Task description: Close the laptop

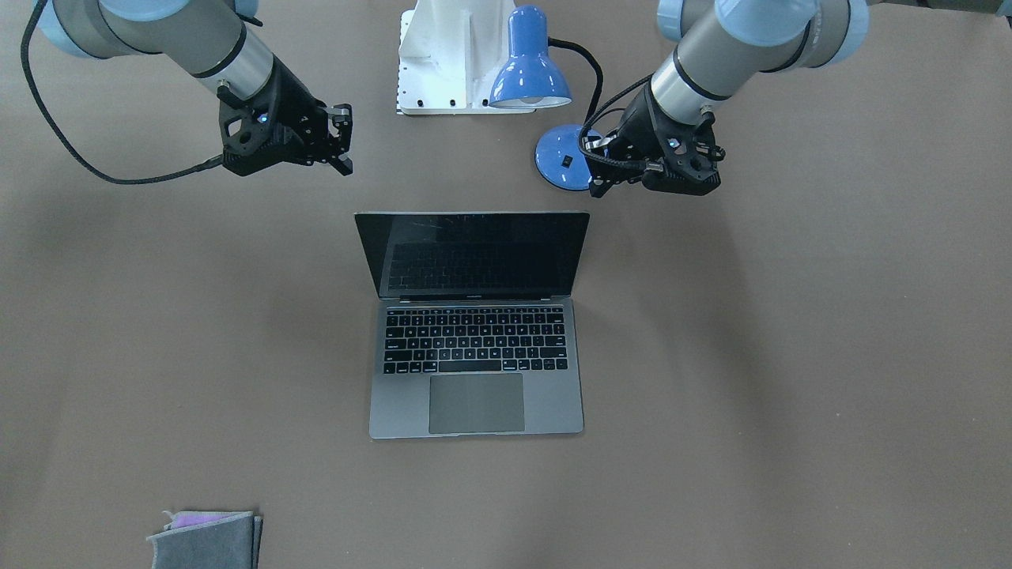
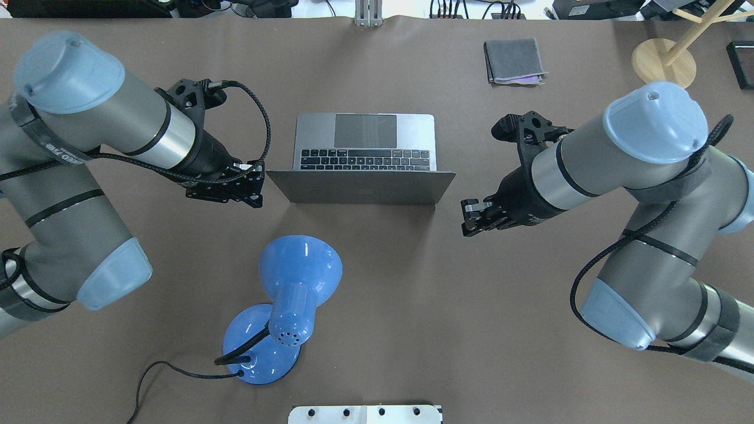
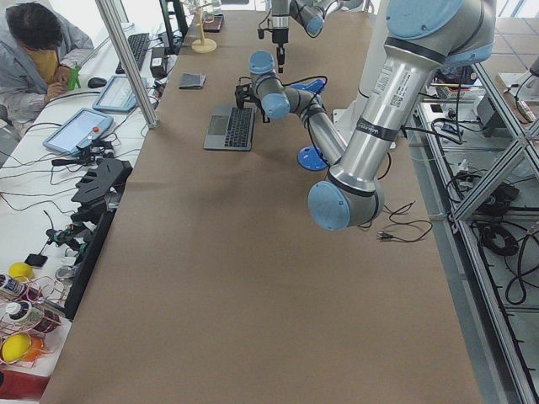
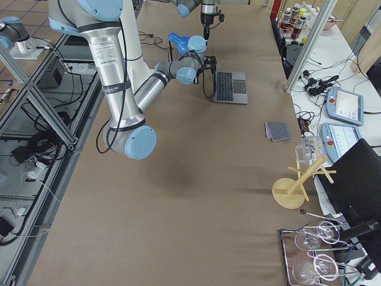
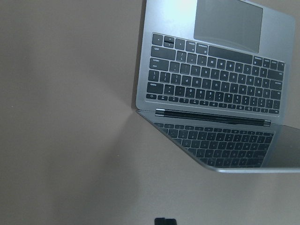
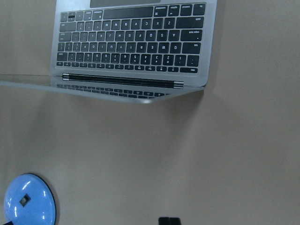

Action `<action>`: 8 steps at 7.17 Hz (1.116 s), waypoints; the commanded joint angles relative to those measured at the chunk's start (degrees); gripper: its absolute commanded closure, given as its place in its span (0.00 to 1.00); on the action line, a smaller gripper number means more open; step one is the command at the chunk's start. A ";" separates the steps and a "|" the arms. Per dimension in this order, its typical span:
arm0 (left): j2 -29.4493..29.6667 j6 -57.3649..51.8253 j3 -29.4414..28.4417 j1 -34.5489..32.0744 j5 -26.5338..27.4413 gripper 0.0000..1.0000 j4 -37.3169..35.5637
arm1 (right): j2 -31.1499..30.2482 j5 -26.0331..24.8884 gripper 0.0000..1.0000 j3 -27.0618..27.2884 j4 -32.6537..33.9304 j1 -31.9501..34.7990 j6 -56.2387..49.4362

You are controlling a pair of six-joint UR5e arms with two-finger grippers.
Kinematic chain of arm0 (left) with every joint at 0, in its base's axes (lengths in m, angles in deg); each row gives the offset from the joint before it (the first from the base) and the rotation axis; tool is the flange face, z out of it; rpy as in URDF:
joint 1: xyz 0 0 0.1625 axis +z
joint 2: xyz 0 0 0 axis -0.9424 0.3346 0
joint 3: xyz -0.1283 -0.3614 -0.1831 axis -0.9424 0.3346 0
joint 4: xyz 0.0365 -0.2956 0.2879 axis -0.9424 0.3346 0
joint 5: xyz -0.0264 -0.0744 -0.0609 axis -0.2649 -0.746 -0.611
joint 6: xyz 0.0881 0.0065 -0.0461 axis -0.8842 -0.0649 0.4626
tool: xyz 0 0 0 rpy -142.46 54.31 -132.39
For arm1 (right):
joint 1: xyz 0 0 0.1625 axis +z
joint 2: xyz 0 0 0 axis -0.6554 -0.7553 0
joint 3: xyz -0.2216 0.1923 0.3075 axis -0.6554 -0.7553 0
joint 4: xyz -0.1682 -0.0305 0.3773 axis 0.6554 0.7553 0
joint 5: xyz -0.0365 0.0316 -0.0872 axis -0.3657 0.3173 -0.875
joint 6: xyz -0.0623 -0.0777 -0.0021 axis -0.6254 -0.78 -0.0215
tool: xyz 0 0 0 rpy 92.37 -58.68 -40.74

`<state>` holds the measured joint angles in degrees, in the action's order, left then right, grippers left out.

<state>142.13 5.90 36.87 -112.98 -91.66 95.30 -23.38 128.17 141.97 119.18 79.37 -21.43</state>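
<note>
Brown bench (image 1: 791, 395), edges cut off. At its middle, an open slim grey metal laptop (image 1: 474, 348), long axis side to side, its black screen facing away from the robot and hidden from overhead. The black left gripper (image 2: 258, 185) and black right gripper (image 1: 345, 140) flank its lid without touching, jaws shut.

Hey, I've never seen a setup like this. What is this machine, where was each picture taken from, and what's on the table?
It is a two-armed robot, and each arm ends in a two-finger gripper. The left gripper and right gripper flank an open laptop and hold nothing. One picture looks down from behind the robot, one faces it across the table, two look along the table from its ends, and two come from wrist cameras aimed at the laptop. Also on the brown table: a blue lamp and a folded cloth.
</note>
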 commanded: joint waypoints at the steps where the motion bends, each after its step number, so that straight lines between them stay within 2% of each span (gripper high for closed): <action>1: 1.42 2.37 -1.08 1.30 0.23 1.00 0.05 | 2.66 -1.25 1.00 -2.45 -0.15 -0.10 0.06; 2: 2.73 2.92 -1.69 1.91 0.49 1.00 0.05 | 3.11 -2.66 1.00 -2.98 -0.41 -0.10 -0.03; 4: 3.01 1.44 -1.96 2.27 5.31 1.00 0.49 | 4.16 -3.72 1.00 -3.42 -0.50 -0.10 -0.03; 7: 5.03 -0.32 -1.61 2.62 13.64 1.00 0.49 | 4.78 -8.02 1.00 -3.25 -0.50 -0.19 0.15; 8: 5.38 -0.33 -1.61 2.62 14.20 1.00 0.49 | 5.13 -9.94 1.00 -3.25 -0.50 -0.28 0.15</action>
<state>147.04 5.88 35.15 -110.40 -79.27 95.80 -18.63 120.17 138.76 118.68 79.16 -21.29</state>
